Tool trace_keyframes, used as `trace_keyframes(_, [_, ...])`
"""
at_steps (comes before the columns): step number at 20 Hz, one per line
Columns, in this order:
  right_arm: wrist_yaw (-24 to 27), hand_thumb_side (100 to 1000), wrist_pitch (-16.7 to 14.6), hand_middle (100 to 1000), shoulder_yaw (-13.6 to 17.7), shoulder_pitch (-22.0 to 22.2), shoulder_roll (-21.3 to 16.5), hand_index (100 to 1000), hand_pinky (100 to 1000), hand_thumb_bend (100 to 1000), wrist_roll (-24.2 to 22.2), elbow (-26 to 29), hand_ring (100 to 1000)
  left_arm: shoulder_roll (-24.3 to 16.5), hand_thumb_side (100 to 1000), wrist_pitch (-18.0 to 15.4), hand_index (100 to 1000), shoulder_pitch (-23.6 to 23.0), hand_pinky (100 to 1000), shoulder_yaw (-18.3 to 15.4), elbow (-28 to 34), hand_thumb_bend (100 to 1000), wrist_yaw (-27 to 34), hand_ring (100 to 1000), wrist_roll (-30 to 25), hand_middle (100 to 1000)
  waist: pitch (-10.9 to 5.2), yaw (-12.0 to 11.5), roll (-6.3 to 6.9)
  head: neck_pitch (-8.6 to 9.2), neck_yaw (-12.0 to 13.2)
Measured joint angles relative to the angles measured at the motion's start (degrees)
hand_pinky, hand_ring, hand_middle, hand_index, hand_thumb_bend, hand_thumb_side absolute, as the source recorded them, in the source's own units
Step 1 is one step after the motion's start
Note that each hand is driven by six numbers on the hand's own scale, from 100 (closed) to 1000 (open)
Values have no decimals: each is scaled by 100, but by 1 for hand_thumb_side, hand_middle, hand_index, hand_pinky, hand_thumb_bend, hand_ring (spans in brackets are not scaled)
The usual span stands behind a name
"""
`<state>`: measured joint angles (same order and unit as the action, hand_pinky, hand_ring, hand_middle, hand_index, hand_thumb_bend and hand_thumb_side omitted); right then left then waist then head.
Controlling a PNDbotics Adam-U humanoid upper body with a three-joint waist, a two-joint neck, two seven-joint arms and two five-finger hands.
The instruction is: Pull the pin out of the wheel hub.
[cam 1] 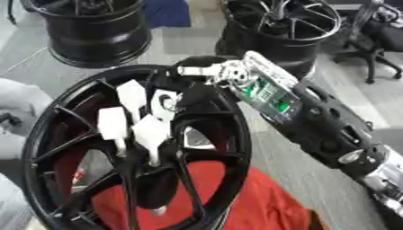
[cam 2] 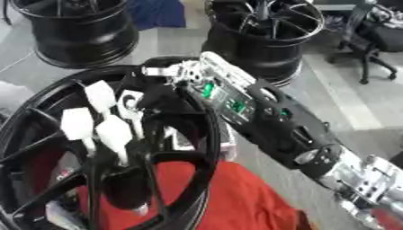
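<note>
In the left eye view, a black wheel hub point(cam 1: 138, 148) is seen standing over a red cloth point(cam 1: 236, 197), with white-headed pins point(cam 1: 150, 132) set among its spokes. The right hand point(cam 1: 177, 96) is open beside one pin point(cam 1: 163, 104) near the rim. In the right eye view, two more black wheels point(cam 2: 264, 31) are seen behind.

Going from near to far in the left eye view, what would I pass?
Red cloth → big black wheel with white pins standing in it → the robot's right hand reaching into the wheel → two more black wheels, one far left, one far right.
</note>
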<state>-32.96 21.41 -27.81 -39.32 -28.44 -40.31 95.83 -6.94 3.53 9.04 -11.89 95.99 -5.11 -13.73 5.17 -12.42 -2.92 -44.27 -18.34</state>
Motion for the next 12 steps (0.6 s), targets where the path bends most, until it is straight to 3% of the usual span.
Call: trace_keyframes(12, [-320,660,-112,868,-46,0,100,964,873,100,-264,6,879,0,765,0,686,0,543,0,0,100,3,704,0,604,0,-10,0,0,-6])
